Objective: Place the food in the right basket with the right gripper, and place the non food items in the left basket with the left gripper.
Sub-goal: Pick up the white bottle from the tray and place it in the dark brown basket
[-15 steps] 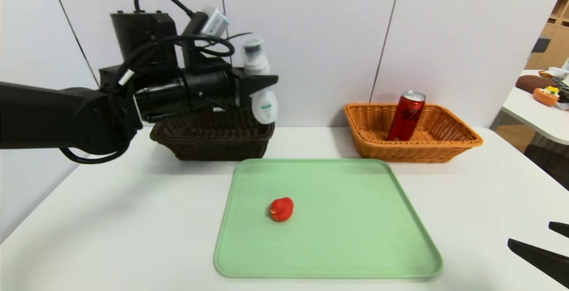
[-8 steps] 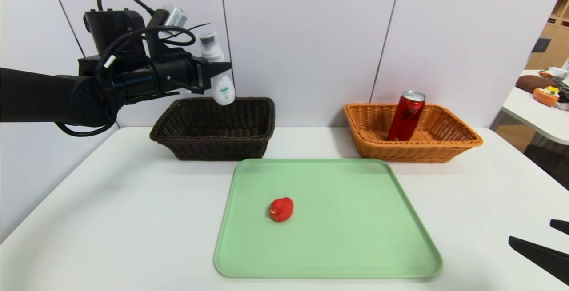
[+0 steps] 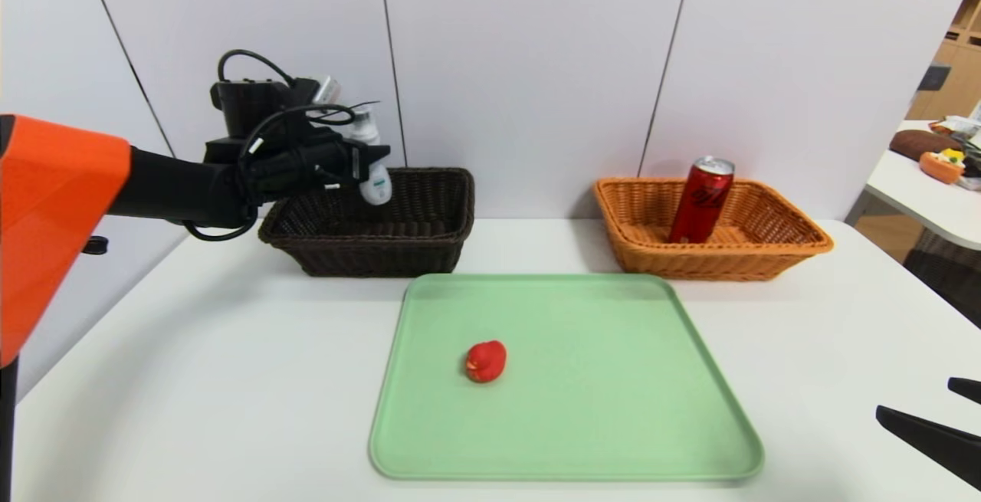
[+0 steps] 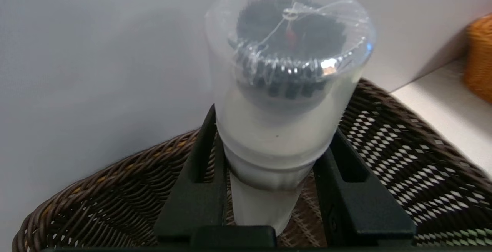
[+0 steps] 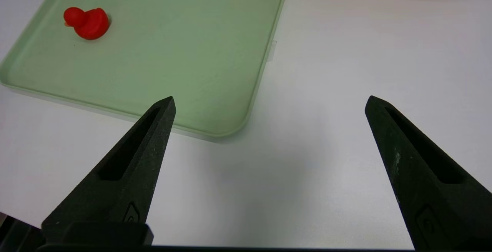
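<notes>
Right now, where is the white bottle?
In the head view, the white bottle is on the left, held upright by the left gripper just above the dark basket, near its middle.

Left gripper reached level over the table's far-left part, fingers clamped on something; right gripper sat parked at the near-right edge, jaws spread wide.

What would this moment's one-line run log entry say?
left gripper: holds white bottle over dark basket | right gripper: open, parked | duck: on tray
</notes>
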You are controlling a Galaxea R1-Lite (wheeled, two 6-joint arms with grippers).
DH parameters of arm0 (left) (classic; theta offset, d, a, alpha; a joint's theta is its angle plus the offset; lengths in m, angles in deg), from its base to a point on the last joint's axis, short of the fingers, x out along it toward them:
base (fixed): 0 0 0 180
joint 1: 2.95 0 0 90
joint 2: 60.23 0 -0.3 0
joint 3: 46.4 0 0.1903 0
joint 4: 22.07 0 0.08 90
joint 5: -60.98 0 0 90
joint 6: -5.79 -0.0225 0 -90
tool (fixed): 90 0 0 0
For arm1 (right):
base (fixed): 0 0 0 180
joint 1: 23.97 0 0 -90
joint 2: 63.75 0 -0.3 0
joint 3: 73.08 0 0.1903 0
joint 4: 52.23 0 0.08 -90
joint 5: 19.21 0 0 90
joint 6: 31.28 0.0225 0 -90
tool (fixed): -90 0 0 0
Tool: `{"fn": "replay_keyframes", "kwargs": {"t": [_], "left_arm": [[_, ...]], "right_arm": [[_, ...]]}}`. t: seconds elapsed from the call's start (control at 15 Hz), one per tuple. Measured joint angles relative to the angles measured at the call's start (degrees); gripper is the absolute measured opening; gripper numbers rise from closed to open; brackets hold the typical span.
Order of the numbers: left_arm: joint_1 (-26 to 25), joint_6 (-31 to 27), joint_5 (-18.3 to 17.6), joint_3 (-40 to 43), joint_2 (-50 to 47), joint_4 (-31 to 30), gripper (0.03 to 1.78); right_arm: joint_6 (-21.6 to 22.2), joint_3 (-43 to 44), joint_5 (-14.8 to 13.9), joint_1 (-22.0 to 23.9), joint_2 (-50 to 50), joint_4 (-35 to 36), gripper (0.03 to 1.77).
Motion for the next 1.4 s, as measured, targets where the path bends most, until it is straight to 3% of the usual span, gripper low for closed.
{"fn": "replay_keyframes", "kwargs": {"t": [0.4,1.0,1.4], "left_arm": [[-0.06,-3.33,1.13,-2.94,6.64,0.11,0.65],[-0.04,-3.96,1.02,-1.35,7.3,0.27,0.65],[-0.04,-3.88,1.02,-0.41,5.56,0.22,1.19]], "right_arm": [[-0.02,-0.05,0.18,0.0,-1.16,0.09,1.7],[-0.02,0.05,0.2,0.0,-2.18,0.11,1.7],[-0.02,0.02,0.18,0.0,-2.01,0.06,1.7]]}}
